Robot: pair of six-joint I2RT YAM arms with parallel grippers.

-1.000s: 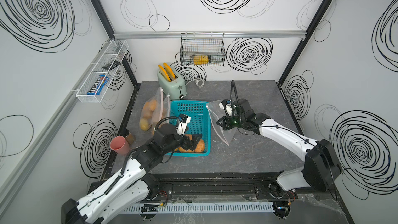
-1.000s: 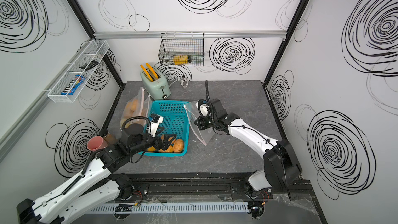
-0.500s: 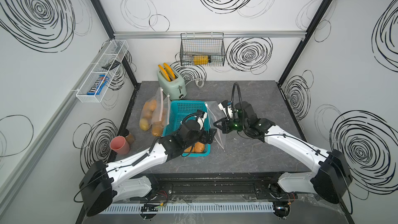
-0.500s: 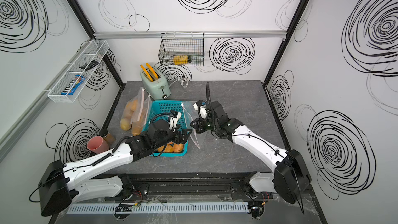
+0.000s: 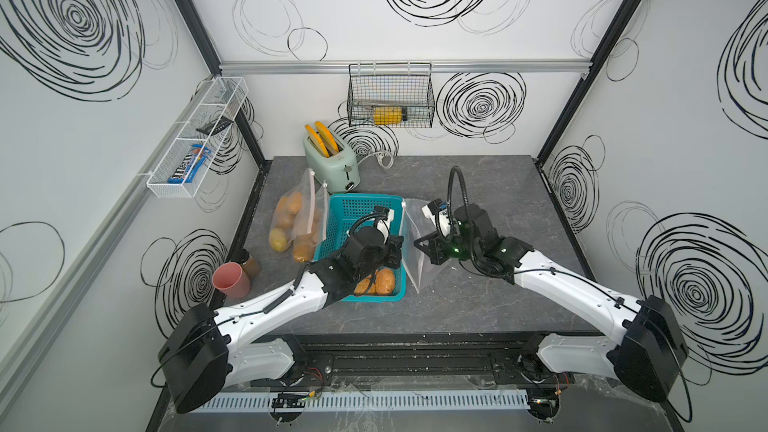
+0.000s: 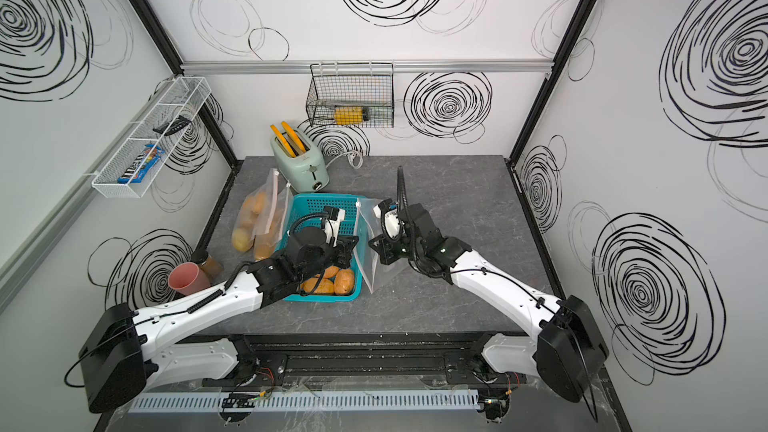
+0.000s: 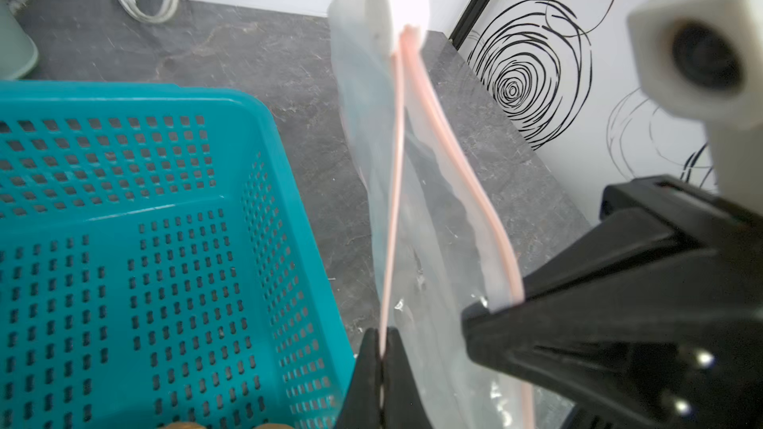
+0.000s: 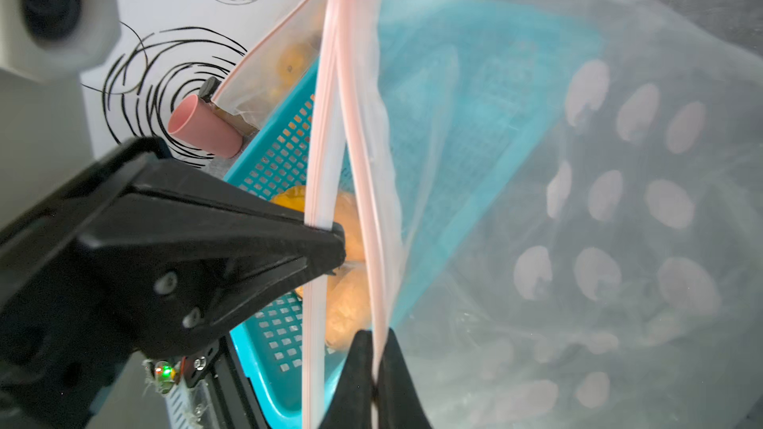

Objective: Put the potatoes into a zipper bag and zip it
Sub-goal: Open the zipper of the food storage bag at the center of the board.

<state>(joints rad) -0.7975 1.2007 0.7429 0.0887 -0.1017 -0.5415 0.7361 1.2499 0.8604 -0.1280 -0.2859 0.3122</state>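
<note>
Left pincer (image 7: 382,365): clamped shut on one pink zip strip of the empty bag (image 7: 433,241), on the side toward the basket (image 7: 165,183).
Right pincer (image 8: 373,369): pinched closed on the other strip, facing the left one across the mouth.
Bag mouth: strips parted a little between the two grips and joined at the white slider (image 7: 396,14) at the far end.
Empty bag: clear, nothing inside; it stands just beside the basket's right wall in both top views (image 5: 413,222).
Potatoes (image 5: 384,280): a few loose at the near end of the teal basket.
Filled bags (image 5: 295,222): two on the surface (image 5: 478,184) left of the basket, holding more potatoes.
Toaster (image 5: 332,164): behind the basket.
Cup (image 5: 230,280): pink, at the near left edge.
</note>
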